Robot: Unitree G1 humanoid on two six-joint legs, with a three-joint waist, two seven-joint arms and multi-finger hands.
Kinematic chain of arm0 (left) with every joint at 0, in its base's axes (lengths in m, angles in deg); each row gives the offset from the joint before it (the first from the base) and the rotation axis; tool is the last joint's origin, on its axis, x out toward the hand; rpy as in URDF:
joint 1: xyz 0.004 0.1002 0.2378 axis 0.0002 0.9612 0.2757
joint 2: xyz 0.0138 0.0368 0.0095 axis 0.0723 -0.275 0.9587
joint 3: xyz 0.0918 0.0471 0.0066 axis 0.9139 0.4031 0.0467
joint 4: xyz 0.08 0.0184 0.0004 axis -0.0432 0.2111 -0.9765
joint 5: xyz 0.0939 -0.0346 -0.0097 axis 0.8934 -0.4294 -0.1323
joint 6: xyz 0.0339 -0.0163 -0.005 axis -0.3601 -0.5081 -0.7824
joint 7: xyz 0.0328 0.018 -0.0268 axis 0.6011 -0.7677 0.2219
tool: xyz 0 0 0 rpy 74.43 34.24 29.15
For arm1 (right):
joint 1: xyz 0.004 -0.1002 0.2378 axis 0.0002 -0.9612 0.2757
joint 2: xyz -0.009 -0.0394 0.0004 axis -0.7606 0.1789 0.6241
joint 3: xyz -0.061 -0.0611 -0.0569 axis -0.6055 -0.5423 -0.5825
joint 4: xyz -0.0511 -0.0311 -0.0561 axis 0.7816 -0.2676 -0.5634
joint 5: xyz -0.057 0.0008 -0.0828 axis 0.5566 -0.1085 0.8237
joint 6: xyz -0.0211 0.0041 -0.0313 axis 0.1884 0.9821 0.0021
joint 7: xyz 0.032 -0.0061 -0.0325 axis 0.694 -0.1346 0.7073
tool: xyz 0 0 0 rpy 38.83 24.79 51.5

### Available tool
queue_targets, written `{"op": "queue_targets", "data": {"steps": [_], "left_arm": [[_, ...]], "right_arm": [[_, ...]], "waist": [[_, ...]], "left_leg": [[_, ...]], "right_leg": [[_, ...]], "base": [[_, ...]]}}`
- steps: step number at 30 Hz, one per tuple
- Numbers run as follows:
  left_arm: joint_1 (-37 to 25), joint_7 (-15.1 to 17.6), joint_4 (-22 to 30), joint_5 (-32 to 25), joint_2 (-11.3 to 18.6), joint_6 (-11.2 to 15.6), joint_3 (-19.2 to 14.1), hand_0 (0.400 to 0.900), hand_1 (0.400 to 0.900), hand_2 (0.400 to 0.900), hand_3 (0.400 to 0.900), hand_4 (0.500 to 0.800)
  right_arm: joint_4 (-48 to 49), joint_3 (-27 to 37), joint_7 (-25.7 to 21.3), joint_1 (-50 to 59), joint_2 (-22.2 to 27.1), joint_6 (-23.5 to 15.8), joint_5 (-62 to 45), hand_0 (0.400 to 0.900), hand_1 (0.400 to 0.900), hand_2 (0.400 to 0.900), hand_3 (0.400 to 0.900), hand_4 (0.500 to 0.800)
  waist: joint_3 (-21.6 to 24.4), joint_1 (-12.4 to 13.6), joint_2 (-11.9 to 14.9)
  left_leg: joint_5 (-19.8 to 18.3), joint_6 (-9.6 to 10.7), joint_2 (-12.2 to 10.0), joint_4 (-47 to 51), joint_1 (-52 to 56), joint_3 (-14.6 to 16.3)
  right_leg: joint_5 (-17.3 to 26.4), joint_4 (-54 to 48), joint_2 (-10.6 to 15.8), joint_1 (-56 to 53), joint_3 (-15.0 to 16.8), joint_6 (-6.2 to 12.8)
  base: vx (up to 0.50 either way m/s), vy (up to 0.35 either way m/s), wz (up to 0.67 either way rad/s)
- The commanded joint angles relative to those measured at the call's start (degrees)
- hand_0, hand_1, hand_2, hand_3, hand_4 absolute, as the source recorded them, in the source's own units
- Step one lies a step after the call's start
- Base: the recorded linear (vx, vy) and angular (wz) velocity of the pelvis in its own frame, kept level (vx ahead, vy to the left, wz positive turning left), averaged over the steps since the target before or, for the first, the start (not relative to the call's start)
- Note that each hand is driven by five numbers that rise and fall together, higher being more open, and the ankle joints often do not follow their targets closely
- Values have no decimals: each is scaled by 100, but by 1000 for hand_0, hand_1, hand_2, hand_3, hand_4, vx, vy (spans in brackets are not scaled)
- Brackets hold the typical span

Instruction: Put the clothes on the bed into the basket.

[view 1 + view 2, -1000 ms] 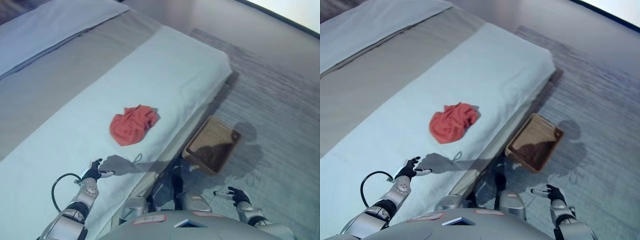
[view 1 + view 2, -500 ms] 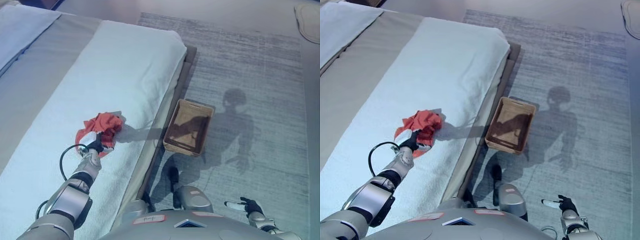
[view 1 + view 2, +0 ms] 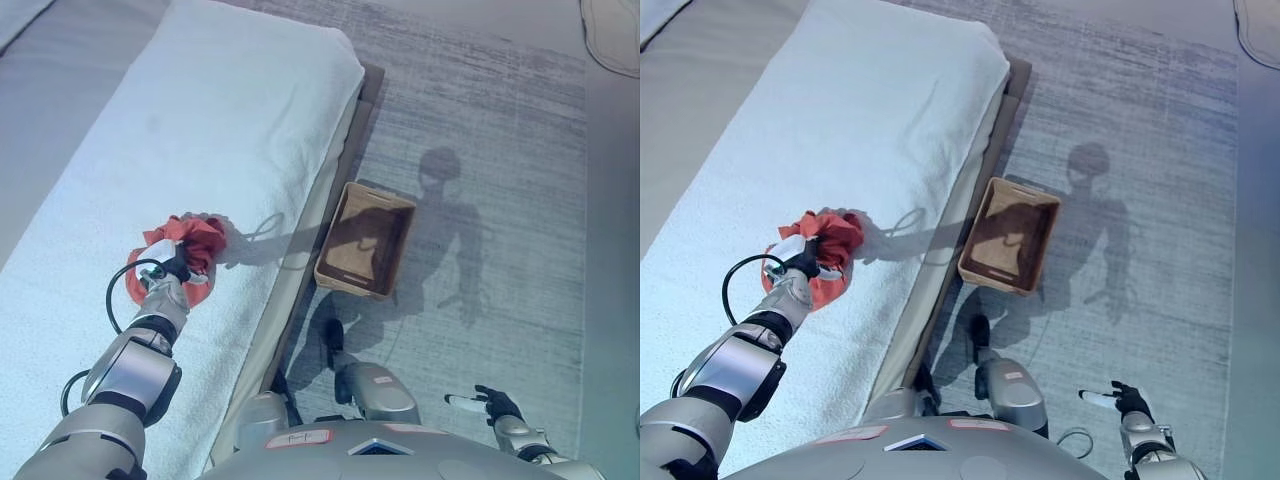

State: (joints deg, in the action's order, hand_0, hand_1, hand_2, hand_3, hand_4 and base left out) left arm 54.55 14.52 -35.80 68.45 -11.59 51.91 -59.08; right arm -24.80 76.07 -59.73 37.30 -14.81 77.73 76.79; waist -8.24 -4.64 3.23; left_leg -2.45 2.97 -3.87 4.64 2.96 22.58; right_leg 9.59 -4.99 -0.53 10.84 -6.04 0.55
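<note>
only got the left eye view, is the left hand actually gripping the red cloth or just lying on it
Observer: In the right eye view the left hand has dark fingers spread open on the red cloth, with a white finger cover resting on the cloth's left side.
Operator: cloth near the bed edge?
Observer: No. The right eye view shows a strip of white bed cover between the cloth and the edge.
Operator: and the basket
Observer: The wicker basket stands on the rug beside the bed, with no clothes visible inside. The right hand hangs open at lower right, away from it.
</note>
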Motion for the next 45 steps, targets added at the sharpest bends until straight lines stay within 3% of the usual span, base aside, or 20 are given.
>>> {"op": "queue_targets", "data": {"steps": [1, 6, 10, 16, 17, 18, 28, 30, 31, 33, 34, 35, 37, 38, 39, 40, 41, 42, 44, 45], "left_arm": [[-829, -87, -463, 548, 543, -109, 281, 900, 900, 900, 900, 800], [-1113, -439, -585, 887, 687, -73, 759, 900, 900, 900, 900, 800], [-1149, -627, -761, 880, 679, -38, 873, 900, 900, 900, 900, 800], [-1337, -888, -939, 877, 1128, 8, 1027, 900, 900, 900, 900, 800], [-1381, -954, -988, 841, 1297, 8, 1036, 488, 488, 488, 488, 553], [-1392, -974, -1008, 815, 1333, 8, 1034, 400, 400, 400, 400, 500], [-844, -927, -1286, 580, 1622, -18, 367, 400, 400, 400, 400, 500], [-714, -661, -1243, -321, 1684, 48, -401, 400, 400, 400, 400, 500], [-712, -661, -1242, -320, 1684, 47, -403, 400, 400, 400, 400, 500], [-631, -237, -1095, -2042, 1575, 266, -1628, 400, 400, 400, 400, 500], [-624, -237, -1091, -2042, 1575, 265, -1633, 400, 400, 400, 400, 500], [-691, 12, -880, -3211, 1337, 461, -2245, 400, 400, 400, 400, 500], [-765, 143, -602, -4111, 1043, 713, -2541, 400, 400, 400, 400, 500], [-747, 154, -584, -4122, 1031, 711, -2548, 400, 400, 400, 400, 500], [-760, 145, -286, -4944, 745, 1031, -2757, 400, 400, 400, 400, 500], [-746, 152, -272, -4958, 733, 1035, -2758, 400, 400, 400, 400, 500], [-459, 195, 36, -5442, 65, 1334, -2871, 400, 400, 400, 400, 500], [-451, 200, 45, -5440, 59, 1332, -2874, 400, 400, 400, 400, 500], [-484, 334, 780, -6012, -598, 1738, -2510, 400, 400, 400, 400, 500], [-456, 292, 912, -6094, -713, 1774, -2420, 400, 400, 400, 400, 500]], "right_arm": [[-91, -120, -18, 174, 411, 16, -166, 900, 900, 900, 900, 800], [223, -183, 64, 405, 621, -16, -306, 900, 900, 900, 900, 800], [599, -193, 49, 535, 717, -53, -442, 900, 900, 900, 900, 800], [1546, -246, -16, 687, 835, -146, -609, 900, 900, 900, 900, 800], [1736, -280, 1, 766, 872, -150, -642, 900, 900, 900, 900, 800], [1778, -304, -5, 839, 879, -170, -662, 900, 900, 900, 900, 800], [2253, -383, 79, 634, 778, -223, -544, 900, 900, 900, 900, 800], [2246, -290, 85, 468, 721, -214, -513, 900, 900, 900, 900, 800], [2246, -291, 85, 468, 722, -214, -513, 900, 900, 900, 900, 800], [2112, -199, 65, 227, 508, -234, -536, 900, 900, 900, 900, 800], [2112, -203, 65, 227, 511, -234, -536, 900, 900, 900, 900, 800], [1913, -178, 23, 127, 355, -257, -584, 900, 900, 900, 900, 800], [1658, -187, -31, 98, 226, -278, -639, 900, 900, 900, 900, 800], [1648, -190, -31, 101, 236, -285, -640, 900, 900, 900, 900, 800], [1442, -183, -113, 121, 150, -304, -694, 900, 900, 900, 900, 800], [1433, -183, -112, 122, 158, -310, -696, 900, 900, 900, 900, 800], [1255, -161, -187, 120, 54, -345, -726, 900, 900, 900, 900, 800], [1255, -161, -186, 117, 59, -346, -726, 900, 900, 900, 900, 800], [1166, -115, -318, 131, 74, -352, -744, 900, 900, 900, 900, 800], [1093, -75, -325, 136, 92, -341, -761, 900, 900, 900, 900, 800]], "waist": [[-109, -87, -28], [-427, -165, 137], [-598, -271, 299], [-771, -509, 590], [-781, -561, 660], [-777, -589, 703], [-228, -884, 953], [-143, -827, 888], [-142, -828, 887], [-85, -722, 821], [-83, -728, 818], [-61, -659, 757], [-53, -605, 689], [-52, -612, 677], [-41, -561, 624], [-44, -562, 614], [-53, -506, 568], [-51, -507, 562], [-105, -462, 471], [-127, -442, 424]], "left_leg": [[376, 339, -528, 36, -243, -265], [492, 332, -596, 36, -596, -273], [612, 340, -664, 36, -922, -293], [619, 417, -782, 36, -1341, -172], [642, 435, -809, 36, -1415, -65], [653, 444, -817, 36, -1448, -6], [453, 543, -899, 36, -1194, 523], [423, 542, -855, 36, -1169, 527], [423, 542, -855, 36, -1170, 527], [412, 545, -823, 36, -1161, 459], [412, 545, -823, 36, -1163, 456], [405, 544, -787, 36, -1175, 379], [402, 544, -748, 36, -1183, 298], [401, 543, -749, 36, -1182, 292], [394, 540, -722, 36, -1167, 237], [392, 540, -723, 36, -1161, 234], [376, 522, -699, 36, -1130, 200], [375, 523, -700, 36, -1129, 200], [364, 504, -661, 36, -1062, 161], [358, 500, -653, 36, -1017, 159]], "right_leg": [[-448, -1, 507, -427, 293, 846], [-275, -1, 449, -54, 336, 858], [-132, -1, 424, 278, 353, 872], [28, -1, 329, 790, 513, 938], [71, -1, 289, 940, 582, 946], [98, -1, 268, 1003, 609, 953], [74, -1, 117, 1175, 970, 930], [42, -1, 143, 1181, 945, 924], [42, -1, 143, 1182, 944, 924], [-20, -1, 187, 1141, 875, 906], [-21, -1, 187, 1141, 872, 906], [-60, -1, 220, 1112, 807, 892], [-94, -1, 257, 1083, 736, 882], [-96, -1, 256, 1079, 729, 882], [-138, -1, 280, 1040, 699, 866], [-141, -1, 278, 1033, 696, 866], [-177, -1, 312, 982, 662, 847], [-178, -1, 311, 980, 662, 847], [-208, -1, 351, 876, 624, 836], [-224, -1, 363, 833, 614, 838]], "base": [[-82, 24, -6], [-114, -1, 0], [-127, -12, -4], [-27, 23, -21], [-4, 40, -34], [1, 50, -44], [56, 11, -36], [49, -16, -4], [42, -22, 3], [66, -42, 11], [77, -53, 17], [50, -30, 15], [44, -32, 15], [37, -34, 9], [26, -18, 5], [38, -31, 8], [14, -11, 4], [21, -24, 4], [10, -37, 6], [4, -28, 5]]}}
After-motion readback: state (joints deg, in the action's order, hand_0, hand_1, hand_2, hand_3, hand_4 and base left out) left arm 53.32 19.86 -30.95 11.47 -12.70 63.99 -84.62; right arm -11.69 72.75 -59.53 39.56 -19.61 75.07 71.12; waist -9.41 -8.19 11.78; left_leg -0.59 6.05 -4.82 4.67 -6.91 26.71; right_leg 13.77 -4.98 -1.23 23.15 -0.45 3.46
